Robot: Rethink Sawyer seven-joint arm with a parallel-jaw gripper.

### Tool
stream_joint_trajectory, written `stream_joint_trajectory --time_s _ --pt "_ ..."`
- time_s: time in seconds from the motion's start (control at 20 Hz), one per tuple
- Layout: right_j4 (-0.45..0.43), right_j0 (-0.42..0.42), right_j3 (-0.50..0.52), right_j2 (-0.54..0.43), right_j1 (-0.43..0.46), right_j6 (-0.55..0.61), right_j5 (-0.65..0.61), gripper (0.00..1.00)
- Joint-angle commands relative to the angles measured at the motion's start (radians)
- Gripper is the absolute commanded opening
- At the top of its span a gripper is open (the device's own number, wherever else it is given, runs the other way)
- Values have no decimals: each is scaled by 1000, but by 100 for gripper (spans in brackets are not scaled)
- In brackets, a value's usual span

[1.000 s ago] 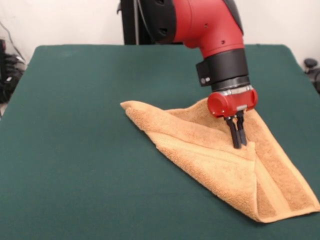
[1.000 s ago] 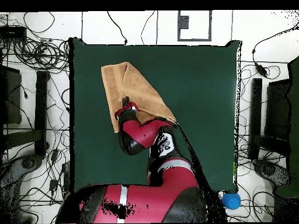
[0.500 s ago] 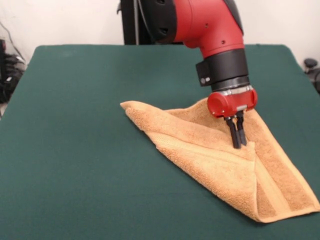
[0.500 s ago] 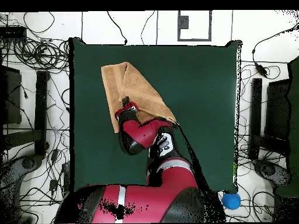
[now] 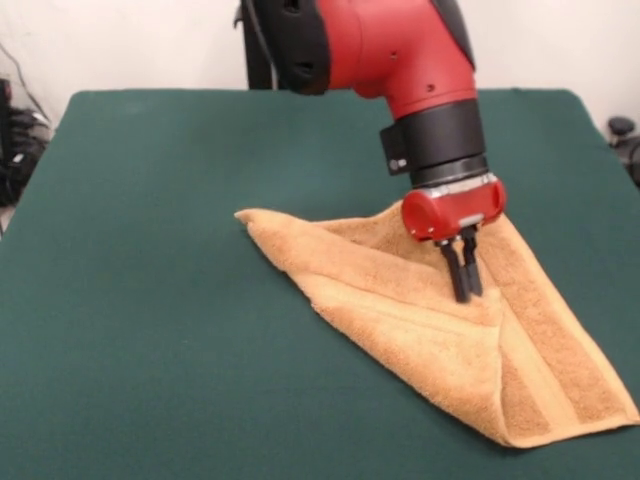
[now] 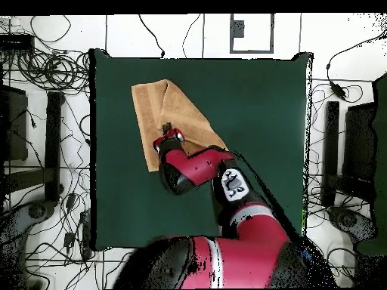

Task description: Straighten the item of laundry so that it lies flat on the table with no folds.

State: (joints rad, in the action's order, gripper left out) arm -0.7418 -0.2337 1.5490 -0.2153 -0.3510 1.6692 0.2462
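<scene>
A big flat tabletop (image 5: pixel 150 300) covered in plain dark green cloth fills the front view. Most of it is bare on the left side.

A small orange-tan fuzzy towel (image 5: pixel 400 310) lies on the right half of the tabletop, in the front view. It is not flat. It is folded over on itself into a shape like a triangle. One pointy corner reaches toward the middle of the tabletop. Another corner sits close to the near right corner of the tabletop. A raised fold runs up the middle of the towel to a soft peak. Smoother woven bands (image 5: pixel 545 375) run along the towel near its right end.

The red and black robot arm (image 5: pixel 400 60) comes down over the towel. At its end is a round red part with two thin black fingers (image 5: pixel 461 277). The fingers point down and are closed almost together. They pinch the top layer of the towel (image 6: pixel 162 113) right at the raised fold.

In the overhead view, the towel lies near the upper left corner of the tabletop (image 6: pixel 249 136), and the arm (image 6: pixel 189 170) covers part of it.
</scene>
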Motion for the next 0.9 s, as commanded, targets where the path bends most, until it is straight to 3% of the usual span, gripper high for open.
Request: stream_joint_trajectory --time_s 0.05,0.4,0.65,0.9 --pt "-61 -162 46 -269 -40 -75 -327 0" --pt "-117 -231 50 -239 -83 -53 -305 0" --pt "-156 -335 26 -351 -46 -136 -373 0" --pt "-186 -366 23 -392 -49 -146 -383 0"
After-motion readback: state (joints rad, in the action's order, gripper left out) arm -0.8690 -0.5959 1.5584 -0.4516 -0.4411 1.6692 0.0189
